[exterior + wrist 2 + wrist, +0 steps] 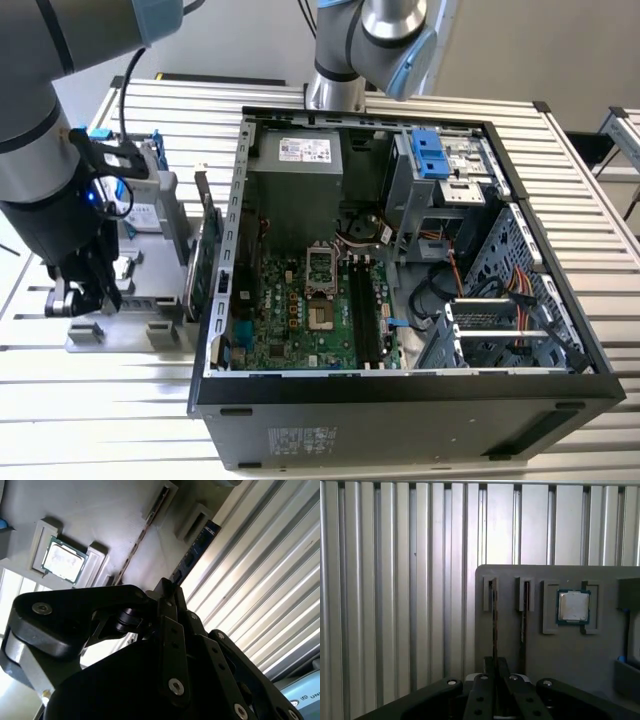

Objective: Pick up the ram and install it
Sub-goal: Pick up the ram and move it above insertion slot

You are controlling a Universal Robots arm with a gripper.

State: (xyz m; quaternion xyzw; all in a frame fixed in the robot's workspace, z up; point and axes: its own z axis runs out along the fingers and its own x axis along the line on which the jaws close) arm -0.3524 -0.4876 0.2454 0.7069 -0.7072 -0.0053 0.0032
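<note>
1. We see a slatted metal table [580,200] carrying everything else.
2. On it lies an open black computer case [400,420], side panel off. It takes up the middle and the exterior view's right.
3. The arm [40,190] comes down at the exterior view's left, outside the case and well apart from its opening.
4. Inside the case the green motherboard [290,320] lies flat, with long black slots near its middle.
5. A grey tray [110,340] sits on the table just beside the case, under the arm's wrist. Both wrist views show its bare floor [570,665] [100,510] and its raised slot blocks.
6. A green expansion card [205,260] stands on edge between the tray and the case wall.
7. The gripper [88,298] hangs low over the tray. In both wrist views its fingers are drawn together [494,662] [169,587], pinching a thin stick between them.
8. That stick is the ram [494,620] [195,552]. It is held on edge above the tray, its far end clear of its empty slot block and its near end running in between the fingertips. It is outside the case and none of it is in the motherboard.
9. A second stick [523,620] [140,542] stands on edge in the next slot block, parallel to the ram and apart from the fingers.
10. A small square silver CPU chip [573,606] [62,560] lies flat in its own recess, on the far side of the second stick from the ram.
</note>
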